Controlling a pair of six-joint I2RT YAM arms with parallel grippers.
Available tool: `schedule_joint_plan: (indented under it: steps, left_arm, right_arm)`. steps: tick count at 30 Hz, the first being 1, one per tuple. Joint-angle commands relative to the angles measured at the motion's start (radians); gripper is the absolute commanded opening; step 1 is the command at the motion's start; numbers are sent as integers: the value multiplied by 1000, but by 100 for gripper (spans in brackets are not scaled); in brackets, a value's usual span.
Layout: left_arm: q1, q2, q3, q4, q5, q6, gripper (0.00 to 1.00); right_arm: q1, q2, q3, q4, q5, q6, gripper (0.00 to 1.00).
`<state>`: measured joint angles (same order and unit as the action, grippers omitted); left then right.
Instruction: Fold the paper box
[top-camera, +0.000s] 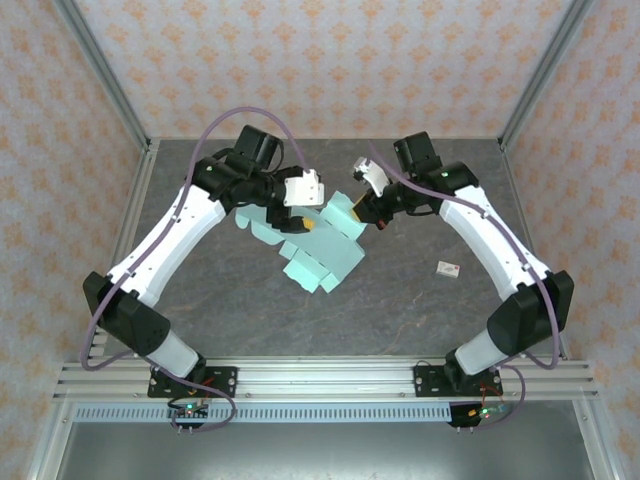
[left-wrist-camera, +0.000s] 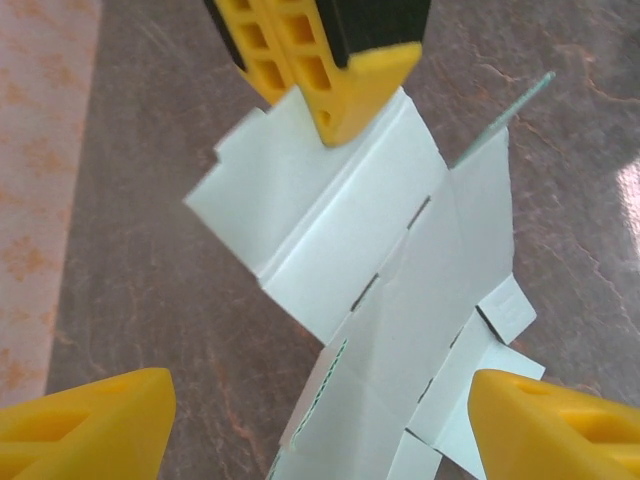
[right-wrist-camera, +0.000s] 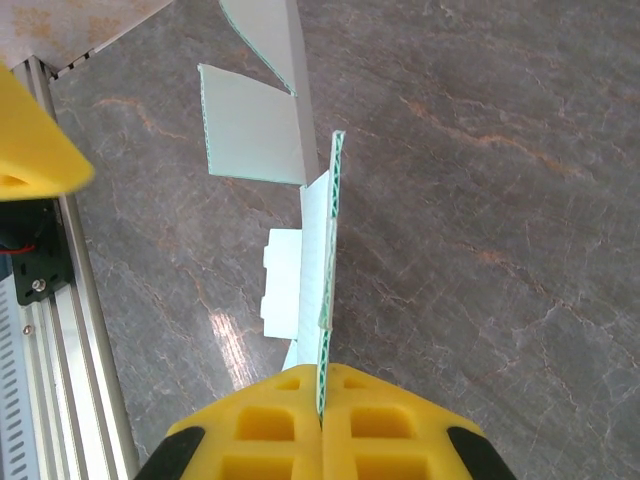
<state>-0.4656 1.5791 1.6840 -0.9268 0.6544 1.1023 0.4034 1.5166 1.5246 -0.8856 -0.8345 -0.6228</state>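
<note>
The paper box (top-camera: 322, 250) is an unfolded pale mint-green die-cut sheet with flaps and tabs, held partly lifted over the middle of the table. My right gripper (right-wrist-camera: 322, 400) is shut on one edge of the sheet, which stands on edge and runs away from its fingers (right-wrist-camera: 270, 430). From the left wrist view the right gripper's fingers (left-wrist-camera: 345, 85) pinch the far panel of the paper box (left-wrist-camera: 400, 290). My left gripper (left-wrist-camera: 322, 410) is open, its fingers (left-wrist-camera: 95, 425) spread wide on either side of the sheet's near end without gripping it. In the top view the left gripper (top-camera: 308, 215) sits at the sheet's upper left and the right gripper (top-camera: 362, 215) at its upper right.
A small white object (top-camera: 448, 268) lies on the dark stone-patterned table (top-camera: 400, 310) to the right of the sheet. Aluminium rails (top-camera: 320, 375) run along the near edge, and patterned walls (top-camera: 320, 60) close in the back and sides.
</note>
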Motion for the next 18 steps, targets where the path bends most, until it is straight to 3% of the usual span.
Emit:
schedule_joint_plan:
  steps: [1, 10, 18]
  left_arm:
    - [-10, 29, 69, -98, 13, 42, 78]
    - [-31, 120, 168, -156, -10, 41, 74]
    - [-39, 239, 333, -287, 11, 45, 57]
  right_arm:
    - [6, -58, 27, -14, -1, -47, 0]
    - [12, -88, 11, -14, -15, -87, 0]
    - [17, -110, -35, 41, -27, -150, 0]
